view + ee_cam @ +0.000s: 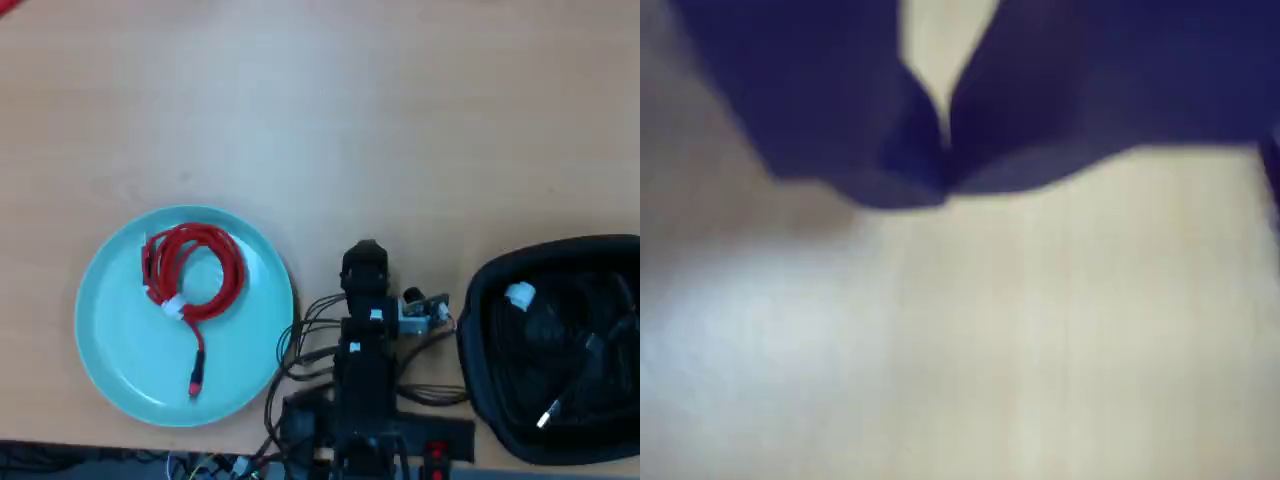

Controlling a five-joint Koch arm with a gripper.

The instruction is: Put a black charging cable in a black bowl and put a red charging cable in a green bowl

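In the overhead view, a round, glossy, pale turquoise green bowl (110, 350) is seen on the left of the light wooden tabletop (400, 120), close to the near edge. The red charging cable (192, 275) is laid inside it, wound into a small loop in the far half of the dish and bound by a white band tie, with its tail run toward the near rim and ended in a red plug.

The folded black arm is seen between the two dishes, and its pincer (365, 258) is held over bare wood, apart from both. In the blurred wrist view the two dark blades of the pincer (943, 150) are seen pressed together at their tips, with nothing between them.

On the right, the black bowl (480, 300), rounded-square with a thick rim, is partly cut off by the frame edge. The black charging cable (585, 350) is coiled inside it, with a white band tie and a silver plug visible.
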